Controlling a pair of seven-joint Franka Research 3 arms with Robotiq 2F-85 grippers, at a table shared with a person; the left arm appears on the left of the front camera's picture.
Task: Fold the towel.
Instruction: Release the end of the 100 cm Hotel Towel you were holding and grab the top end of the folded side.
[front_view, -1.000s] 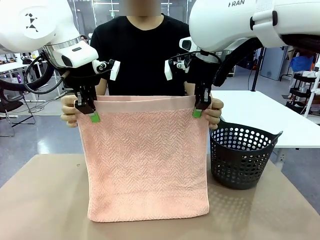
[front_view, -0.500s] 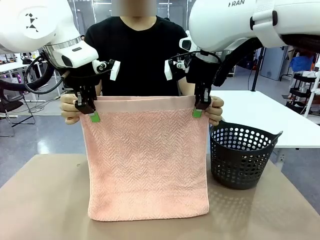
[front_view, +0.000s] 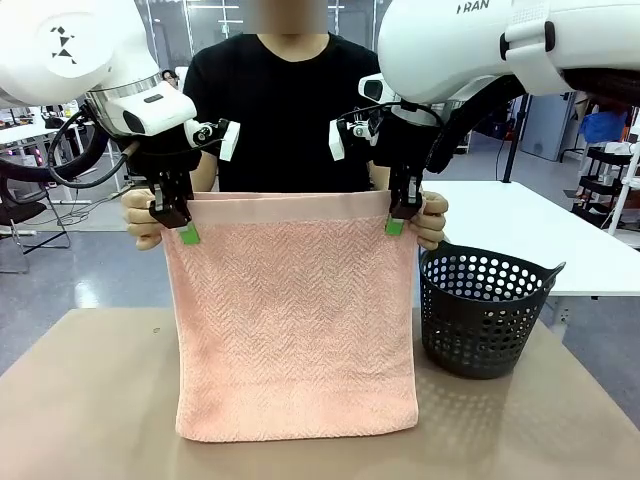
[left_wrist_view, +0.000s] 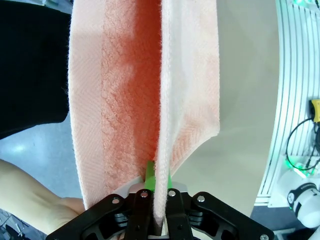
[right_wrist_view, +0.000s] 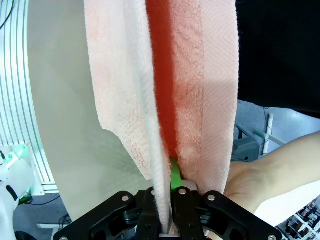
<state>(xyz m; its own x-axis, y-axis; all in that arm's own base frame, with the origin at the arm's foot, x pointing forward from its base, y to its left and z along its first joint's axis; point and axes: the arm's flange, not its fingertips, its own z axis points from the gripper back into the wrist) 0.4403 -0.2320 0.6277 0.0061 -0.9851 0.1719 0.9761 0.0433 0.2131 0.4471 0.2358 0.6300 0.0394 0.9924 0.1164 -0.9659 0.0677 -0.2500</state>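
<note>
Above table (front_view: 80, 400), fuzzy herringbone towel (front_view: 295, 320) hangs, seemingly doubled.

My two arms. Left arm (front_view: 105, 65): white rounded shell with a black triangle mark (front_view: 62, 44), a silver ring (front_view: 128, 93) at the wrist and looped black cables (front_view: 68, 160). Right arm (front_view: 470, 50): white shell with grey letters "RAN" (front_view: 473, 7) and a thick black hose (front_view: 472, 112). Each wrist carries a small white block (front_view: 229, 140). Left gripper (front_view: 183, 230) and right gripper (front_view: 398, 222): black linkages, silver screws (left_wrist_view: 116, 200), green pads (front_view: 189, 236).
</note>
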